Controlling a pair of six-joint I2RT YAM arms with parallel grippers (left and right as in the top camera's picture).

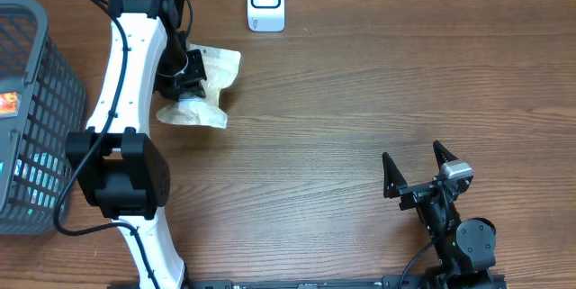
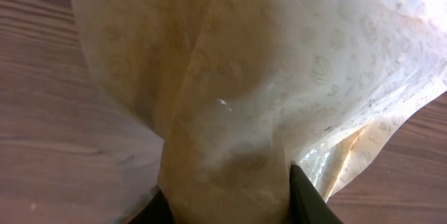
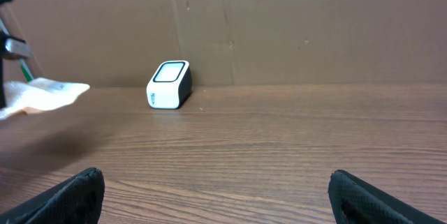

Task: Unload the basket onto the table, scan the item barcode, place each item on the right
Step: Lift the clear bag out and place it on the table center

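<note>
I am holding the bag [image 1: 219, 68], a thin, crinkly, see-through one with something pale inside. It is hanging to the left of the scanner [image 1: 265, 1] and a bit nearer to me, close but not touching it. My left gripper [image 1: 186, 89] is pinching the bag with the jaws almost closed, squeezing the bunched-up part. I cannot tell if the bag is brushing the table.

I think I am doing the carrying step: the bag is picked up, but it is not yet in front of the scanner. I am not seeing any barcode on the sides that are showing. Next I would need to bring the bag over to the open table on the right, nearer to me than the scanner, and let go of it. The bag is floppy, so I should be moving gently.

My right gripper [image 1: 414, 158] is waiting far from the scanner, on the right and near my side, with jaws wide apart and holding nothing.

The brown wooden table [image 1: 360, 91] is lying under everything. A grey basket [image 1: 36, 100] is standing far to the left of the scanner. A cardboard wall [image 3: 314, 28] is standing behind the scanner.
</note>
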